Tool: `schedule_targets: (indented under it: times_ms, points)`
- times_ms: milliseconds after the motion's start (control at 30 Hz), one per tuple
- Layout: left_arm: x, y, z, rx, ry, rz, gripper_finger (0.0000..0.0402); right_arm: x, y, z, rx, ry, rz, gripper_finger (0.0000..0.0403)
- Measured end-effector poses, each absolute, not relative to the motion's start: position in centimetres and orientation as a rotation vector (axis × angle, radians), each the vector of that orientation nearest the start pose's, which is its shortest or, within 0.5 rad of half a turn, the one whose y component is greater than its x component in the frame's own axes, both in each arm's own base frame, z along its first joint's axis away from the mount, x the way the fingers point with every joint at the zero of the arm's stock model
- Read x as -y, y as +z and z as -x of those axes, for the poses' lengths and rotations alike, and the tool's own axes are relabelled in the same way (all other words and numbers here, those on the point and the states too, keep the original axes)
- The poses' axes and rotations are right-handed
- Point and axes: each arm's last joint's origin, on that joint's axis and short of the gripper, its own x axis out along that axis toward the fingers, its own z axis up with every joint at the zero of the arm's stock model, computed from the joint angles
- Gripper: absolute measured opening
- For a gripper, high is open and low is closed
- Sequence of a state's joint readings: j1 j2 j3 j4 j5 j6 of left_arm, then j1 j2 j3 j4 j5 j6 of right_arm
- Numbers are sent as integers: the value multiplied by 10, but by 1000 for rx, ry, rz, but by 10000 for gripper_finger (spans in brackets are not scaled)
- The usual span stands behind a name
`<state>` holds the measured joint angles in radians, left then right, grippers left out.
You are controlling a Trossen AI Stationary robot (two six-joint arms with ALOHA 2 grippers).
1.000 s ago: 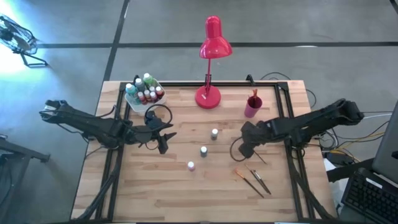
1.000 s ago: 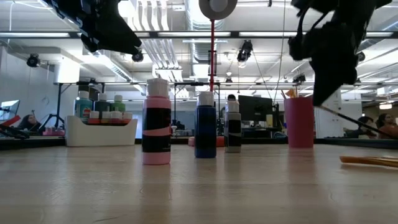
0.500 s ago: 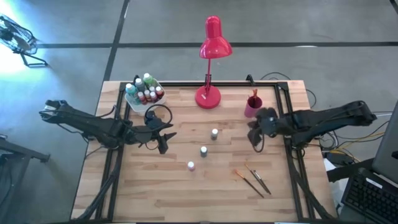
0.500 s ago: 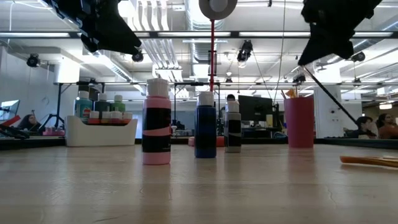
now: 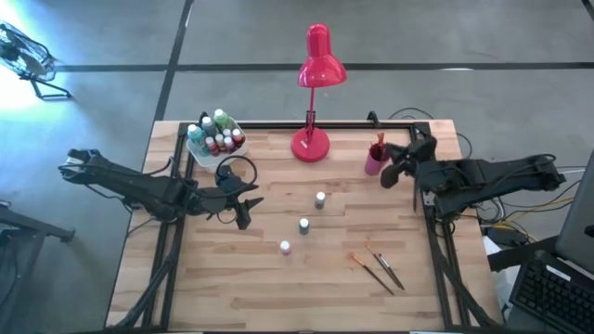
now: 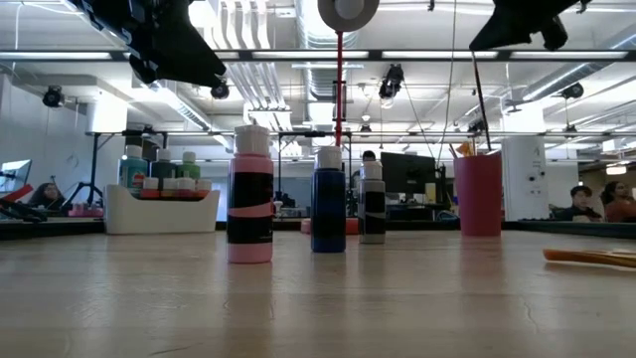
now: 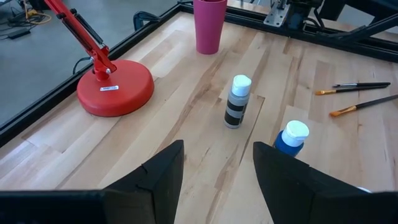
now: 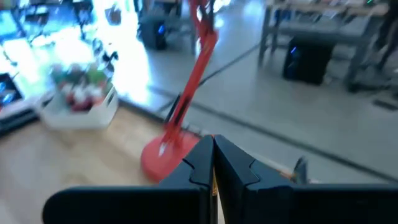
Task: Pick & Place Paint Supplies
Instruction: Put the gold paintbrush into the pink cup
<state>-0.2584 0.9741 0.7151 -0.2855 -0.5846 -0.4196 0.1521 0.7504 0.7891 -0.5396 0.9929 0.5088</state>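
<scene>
My right gripper (image 5: 391, 174) is shut on a thin paintbrush (image 6: 475, 99) and hangs high beside the pink cup (image 5: 375, 160), which stands on its base at the far right. The brush's lower end (image 6: 478, 147) is at the cup's rim (image 6: 478, 156). Two more brushes (image 5: 379, 270) lie flat near the front right. Three white-capped paint bottles (image 5: 303, 224) stand upright mid-table. My left gripper (image 5: 245, 211) waits open above the table, left of the bottles, with nothing between its fingers (image 7: 163, 180). My right gripper pinches the paintbrush near its upper end (image 6: 472, 58) between its two shut fingers. A thin yellowish sliver (image 8: 213, 182) shows in the slit between them. The brush hangs almost upright below the fingers, clear of the table, over the pink cup.
A red desk lamp (image 5: 314, 93) stands at the far middle, its base (image 7: 115, 87) close to the cup. A white tray (image 5: 213, 139) full of small bottles sits at the far left. A black frame rail (image 5: 427, 148) runs along the table's edges.
My right gripper has risen and gone toward the far edge, up to the pink cup, tipping from steeply downward to nearly level, still shut. The brush it carries has swung from a slant to almost upright above the cup.
</scene>
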Motion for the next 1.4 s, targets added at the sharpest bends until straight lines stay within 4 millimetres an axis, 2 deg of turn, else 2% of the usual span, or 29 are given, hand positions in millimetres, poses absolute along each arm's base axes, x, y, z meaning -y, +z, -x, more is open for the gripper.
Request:
schedule_targets:
  times_ms: [200, 400, 600, 1133, 1400]
  points:
    - [36, 270, -200, -421, 415, 184, 197, 8, 327, -138, -123, -998, -121, 8]
    - [36, 270, -200, -421, 415, 184, 197, 16, 329, -134, -115, -1056, -113, 8]
    - [36, 270, -200, -421, 414, 184, 197, 24, 323, -139, -136, -1108, -105, 8]
    - [36, 270, -200, -421, 415, 184, 197, 41, 311, -161, -213, -1101, -104, 8]
    - [36, 270, -200, -422, 414, 183, 197, 48, 293, -164, -209, -1108, -120, 8]
